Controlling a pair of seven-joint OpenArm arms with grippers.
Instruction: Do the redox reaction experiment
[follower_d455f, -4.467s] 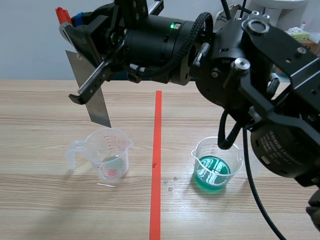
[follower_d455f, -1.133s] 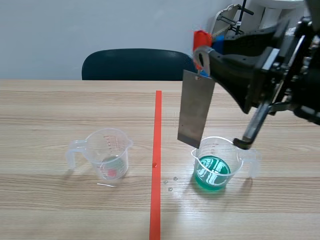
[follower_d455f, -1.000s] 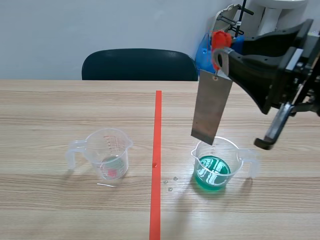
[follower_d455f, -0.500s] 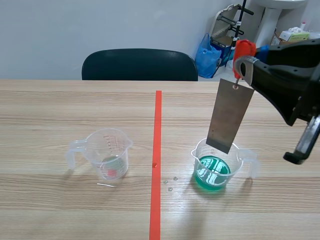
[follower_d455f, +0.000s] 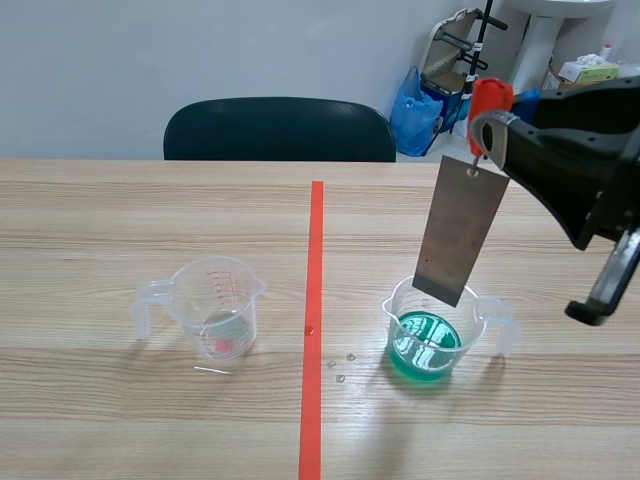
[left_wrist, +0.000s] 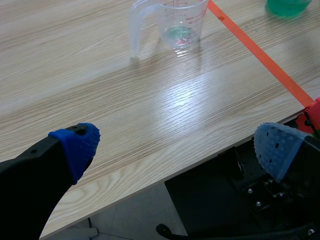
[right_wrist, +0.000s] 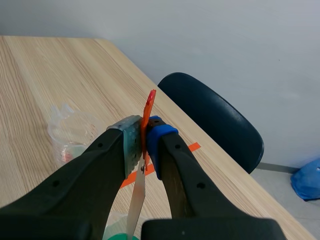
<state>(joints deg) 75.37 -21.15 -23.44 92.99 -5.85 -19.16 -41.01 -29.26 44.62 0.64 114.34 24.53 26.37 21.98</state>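
Note:
A grey metal plate (follower_d455f: 460, 235) hangs from a red tab (follower_d455f: 489, 100), and my right gripper (follower_d455f: 488, 125) is shut on that tab. The plate's lower edge is at the rim of the clear beaker of green liquid (follower_d455f: 432, 330), above the liquid. In the right wrist view the fingers (right_wrist: 161, 142) pinch the red tab (right_wrist: 149, 110), with the plate (right_wrist: 136, 200) edge-on below. A second clear beaker (follower_d455f: 215, 305) with a little pale greenish liquid and a small red spot stands left of the tape line. My left gripper (left_wrist: 177, 147) is open over the table's near edge, with that beaker (left_wrist: 177, 22) ahead of it.
A red tape line (follower_d455f: 313, 330) runs down the middle of the wooden table (follower_d455f: 120, 220), with a few droplets (follower_d455f: 340, 368) beside it. A dark chair (follower_d455f: 280, 128) stands behind the far edge, with bags and a stand at the back right.
The right arm carried the plate from above the left beaker across the tape line to the green beaker. Over the last half second it has barely moved.

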